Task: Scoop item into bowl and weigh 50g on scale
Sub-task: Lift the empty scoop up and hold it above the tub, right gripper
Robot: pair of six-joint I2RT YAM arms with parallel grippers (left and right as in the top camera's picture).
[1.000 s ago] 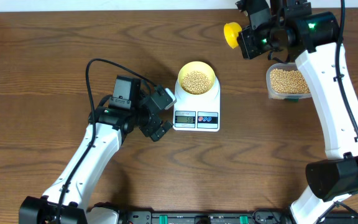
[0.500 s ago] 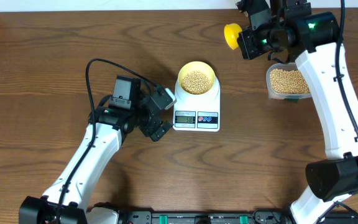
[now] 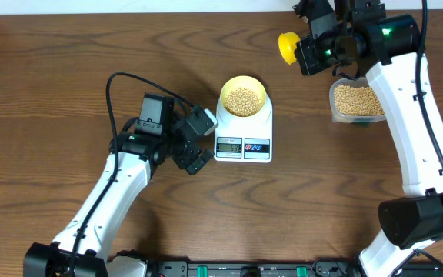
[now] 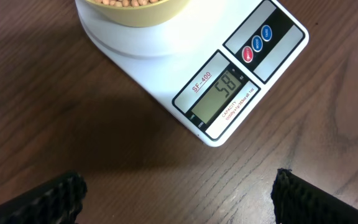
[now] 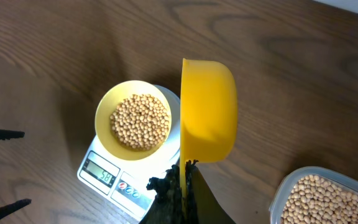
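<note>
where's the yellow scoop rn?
Overhead view, top right: the scoop is held by the shut right gripper, just left of the bean container and up-right of the bowl on the scale.

Overhead looks down; wrist views share scale [image 4: 166, 71].

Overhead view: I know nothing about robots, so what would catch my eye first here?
A pale yellow bowl filled with tan beans sits on a white scale at the middle of the table, its display reading 58. At the back right, the right end effector grips a bright yellow scoop, near a clear tub of more beans.
</note>
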